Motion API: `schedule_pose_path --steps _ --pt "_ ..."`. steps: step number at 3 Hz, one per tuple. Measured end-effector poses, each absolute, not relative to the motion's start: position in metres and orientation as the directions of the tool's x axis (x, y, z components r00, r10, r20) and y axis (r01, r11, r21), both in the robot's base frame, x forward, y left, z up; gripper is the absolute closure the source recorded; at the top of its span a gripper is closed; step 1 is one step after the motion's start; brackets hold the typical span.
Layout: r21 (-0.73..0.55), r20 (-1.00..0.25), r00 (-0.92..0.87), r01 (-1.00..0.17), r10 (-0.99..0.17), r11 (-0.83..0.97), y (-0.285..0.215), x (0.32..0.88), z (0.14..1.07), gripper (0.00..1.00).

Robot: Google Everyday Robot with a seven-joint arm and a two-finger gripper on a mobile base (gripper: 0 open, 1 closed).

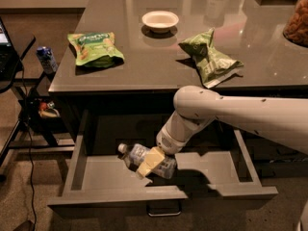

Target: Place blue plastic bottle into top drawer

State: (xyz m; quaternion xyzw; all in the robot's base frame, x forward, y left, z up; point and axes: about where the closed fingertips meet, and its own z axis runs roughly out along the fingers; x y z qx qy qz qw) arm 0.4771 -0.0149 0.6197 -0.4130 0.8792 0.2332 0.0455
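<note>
The gripper (151,160) is hanging inside the open top drawer (120,196), its pale fingers (144,165) open around the middle of the blue plastic bottle (134,153). The bottle is lying almost flat, with its white cap projecting from one side of the fingers and its base from the other. Whether it is touching the drawer floor beneath the gripper cannot be told.

The step in hand is judged to be release:
- Leave the bottle in the drawer.
- Keep the jaws fully open.
- Lift straight up, clearing the cabinet top (144,66) above and behind the gripper.
</note>
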Motion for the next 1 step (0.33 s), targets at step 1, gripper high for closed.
schedule_pose_path --steps 1 --pt "0.372 -0.273 -0.655 -0.747 -0.705 0.55 -0.0149 0.4771 0.6197 0.0"
